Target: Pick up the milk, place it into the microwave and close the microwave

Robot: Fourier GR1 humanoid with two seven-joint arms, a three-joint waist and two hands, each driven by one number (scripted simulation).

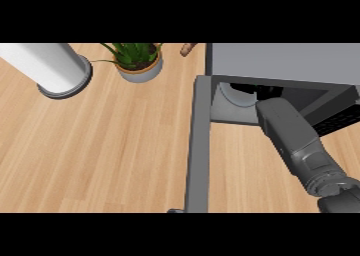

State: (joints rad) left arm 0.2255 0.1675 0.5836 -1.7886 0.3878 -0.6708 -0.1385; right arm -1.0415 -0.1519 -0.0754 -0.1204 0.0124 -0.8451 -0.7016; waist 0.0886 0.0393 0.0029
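The grey microwave (286, 60) stands at the upper right. Its door (199, 145) is swung open toward me and shows edge-on. My right forearm (290, 135) reaches from the lower right into the microwave's cavity. Only a dark bit of the right hand (254, 90) shows under the microwave's top edge. Beside it inside lies a pale rounded shape (237, 98); I cannot tell whether it is the milk or the turntable. No milk carton shows anywhere on the counter. My left hand is out of sight.
A white cylinder (54, 67) on a dark base stands at the upper left. A potted plant (139, 62) sits beside it, near the microwave's left corner. Bare wooden counter (94, 150) stretches left of the open door.
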